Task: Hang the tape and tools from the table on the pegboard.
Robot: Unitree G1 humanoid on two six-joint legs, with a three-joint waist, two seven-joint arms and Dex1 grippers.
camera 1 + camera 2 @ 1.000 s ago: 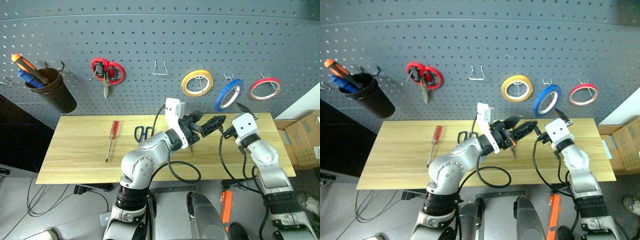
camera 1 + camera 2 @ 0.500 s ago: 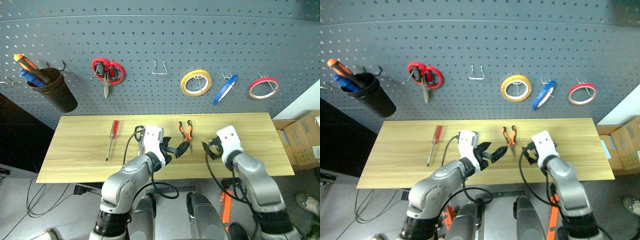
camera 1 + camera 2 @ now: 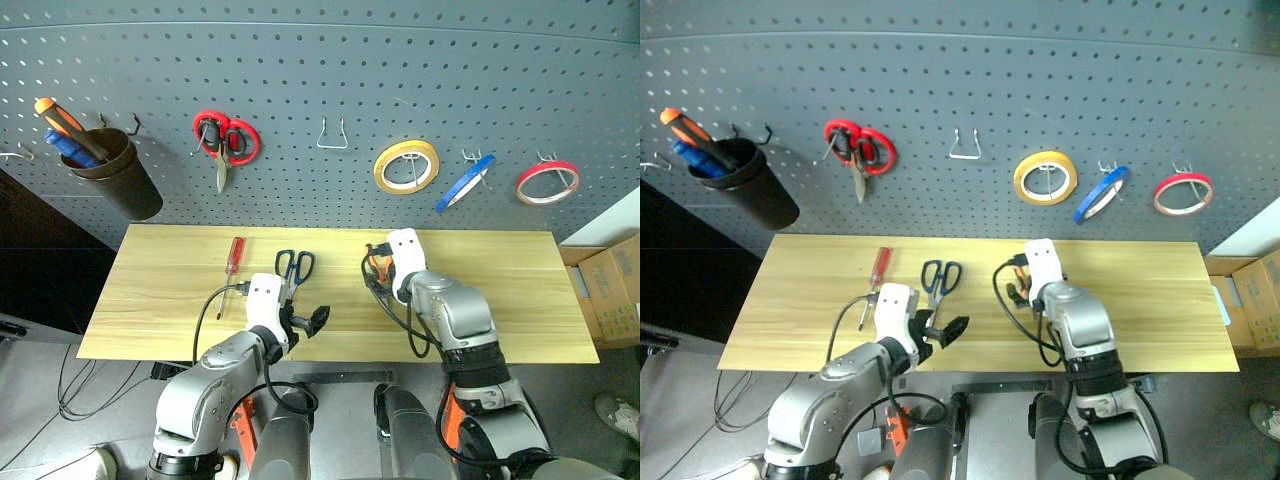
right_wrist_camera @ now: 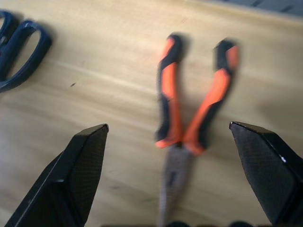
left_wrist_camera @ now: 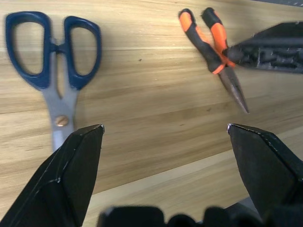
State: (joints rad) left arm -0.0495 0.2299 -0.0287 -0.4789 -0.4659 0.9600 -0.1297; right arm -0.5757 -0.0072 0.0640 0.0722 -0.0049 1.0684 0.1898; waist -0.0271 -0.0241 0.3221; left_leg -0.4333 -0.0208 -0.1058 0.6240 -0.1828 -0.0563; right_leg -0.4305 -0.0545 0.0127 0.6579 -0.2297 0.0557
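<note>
Right gripper [image 4: 170,142] wide over pliers [image 4: 189,113], blurred; scissors [image 4: 19,47] cut off.

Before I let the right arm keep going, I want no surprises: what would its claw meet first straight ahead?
Most likely the pliers. The right claw is open, and they lie on the table centred between its fingers, handles pointing away. How far off they are is hard to judge.
</note>
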